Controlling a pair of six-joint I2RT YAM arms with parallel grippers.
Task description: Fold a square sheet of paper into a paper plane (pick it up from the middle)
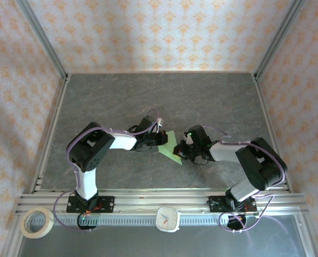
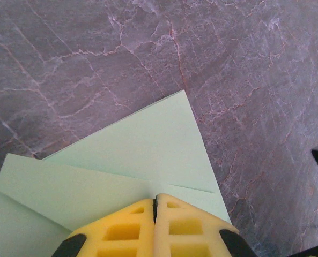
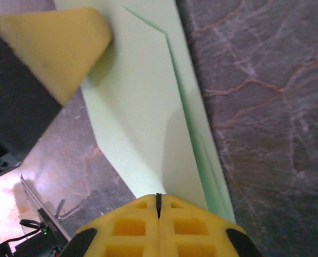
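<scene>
The pale green paper is folded into overlapping flaps with a tapering outline and is held between both arms at the middle of the table. My left gripper is shut on its left end; in the left wrist view the paper spreads out from the closed yellow pads of that gripper. My right gripper is shut on the opposite end. From the right wrist the paper runs away from the right gripper towards the left gripper's yellow finger.
The grey marbled table is boxed in by aluminium posts and patterned walls. On the near ledge lie a roll of tape at the left and a small white clock between the arm bases.
</scene>
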